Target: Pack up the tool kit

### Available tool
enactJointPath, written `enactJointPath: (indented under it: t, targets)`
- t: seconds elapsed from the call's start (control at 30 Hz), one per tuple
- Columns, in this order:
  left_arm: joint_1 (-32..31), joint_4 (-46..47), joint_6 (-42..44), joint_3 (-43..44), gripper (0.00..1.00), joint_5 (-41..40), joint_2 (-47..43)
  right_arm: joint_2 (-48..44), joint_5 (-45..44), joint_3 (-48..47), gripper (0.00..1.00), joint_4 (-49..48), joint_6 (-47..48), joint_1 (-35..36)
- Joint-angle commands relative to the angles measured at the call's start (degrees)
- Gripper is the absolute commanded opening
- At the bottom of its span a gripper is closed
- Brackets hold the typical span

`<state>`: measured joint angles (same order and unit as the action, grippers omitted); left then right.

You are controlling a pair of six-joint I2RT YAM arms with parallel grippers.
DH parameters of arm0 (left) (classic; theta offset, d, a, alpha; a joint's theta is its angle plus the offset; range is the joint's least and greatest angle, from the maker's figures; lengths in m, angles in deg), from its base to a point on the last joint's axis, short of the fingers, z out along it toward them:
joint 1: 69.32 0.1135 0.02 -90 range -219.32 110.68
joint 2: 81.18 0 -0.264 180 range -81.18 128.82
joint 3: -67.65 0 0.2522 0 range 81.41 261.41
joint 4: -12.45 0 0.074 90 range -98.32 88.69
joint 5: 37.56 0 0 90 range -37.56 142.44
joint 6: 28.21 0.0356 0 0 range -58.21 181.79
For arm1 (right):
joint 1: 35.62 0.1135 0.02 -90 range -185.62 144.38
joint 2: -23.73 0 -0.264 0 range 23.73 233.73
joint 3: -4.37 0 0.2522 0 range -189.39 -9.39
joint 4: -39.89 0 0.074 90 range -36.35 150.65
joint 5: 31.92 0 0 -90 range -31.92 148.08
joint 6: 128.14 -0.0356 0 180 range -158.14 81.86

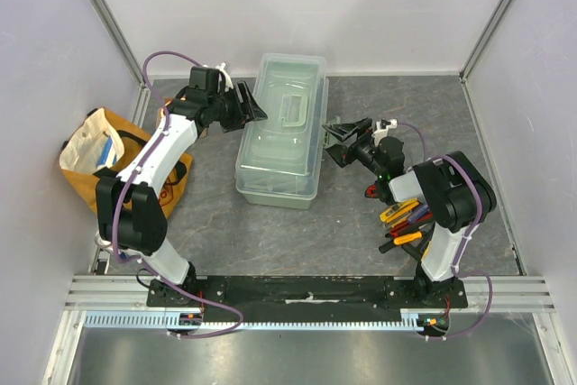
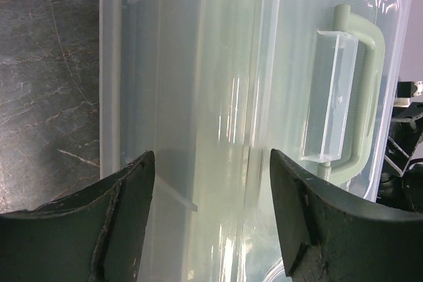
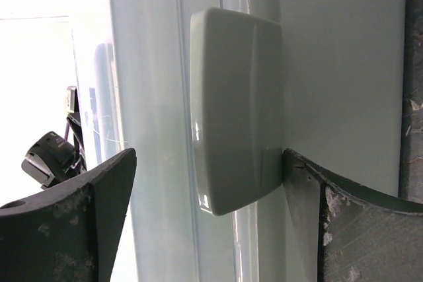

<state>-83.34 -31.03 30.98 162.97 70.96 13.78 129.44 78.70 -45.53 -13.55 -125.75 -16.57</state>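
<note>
The pale sage-green toolbox (image 1: 281, 128) stands mid-table with its translucent lid down and its handle (image 2: 362, 90) flat on top. My left gripper (image 1: 250, 107) is open at the box's left side, jaws spread over the lid (image 2: 211, 163). My right gripper (image 1: 335, 142) is open at the box's right side, its jaws either side of the green latch (image 3: 238, 117), the right finger touching it. Small hand tools (image 1: 403, 223) with red, yellow, blue and black handles lie in a pile beside the right arm.
A yellow-orange cloth bag (image 1: 104, 160) sits at the left wall beside the left arm. White walls close the table at the back and sides. Grey tabletop (image 1: 270, 232) shows in front of the box.
</note>
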Motion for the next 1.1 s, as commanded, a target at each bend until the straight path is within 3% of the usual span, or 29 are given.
enactJointPath:
  t: [0.0,0.13,0.37,0.5,0.6,0.73,0.93,1.07]
  targets:
    - [-1.9,-11.4,2.0,-4.0,0.72,-4.1,6.6,-4.3,5.6,-1.5,0.94,-7.2,1.8,0.9]
    - [-2.0,-11.4,2.1,-4.2,0.72,-4.2,6.4,-8.8,2.9,-1.1,0.94,8.5,9.4,0.8]
    - [-1.7,-11.7,2.9,-2.6,0.72,-4.7,5.5,-23.2,-13.9,-2.4,0.98,46.4,24.4,-0.3]
    - [-1.4,-12.6,3.6,0.0,0.72,-5.0,5.3,-26.4,-18.3,-4.1,0.98,56.8,28.9,-1.5]
    - [-1.3,-13.2,4.3,1.8,0.73,-5.1,5.1,-26.5,-17.6,-5.4,0.98,57.6,31.5,-1.6]
    - [-1.3,-13.2,4.9,3.3,0.73,-3.7,4.6,-23.7,-10.0,-5.3,0.98,50.0,31.9,-1.4]
    - [-1.3,-13.2,4.8,3.2,0.73,-2.5,4.4,-18.1,-3.4,-1.2,0.98,30.3,19.4,-1.5]
    - [-1.3,-12.7,4.6,2.4,0.73,-2.1,4.4,-14.2,-1.6,-1.4,0.98,22.5,14.1,-1.5]
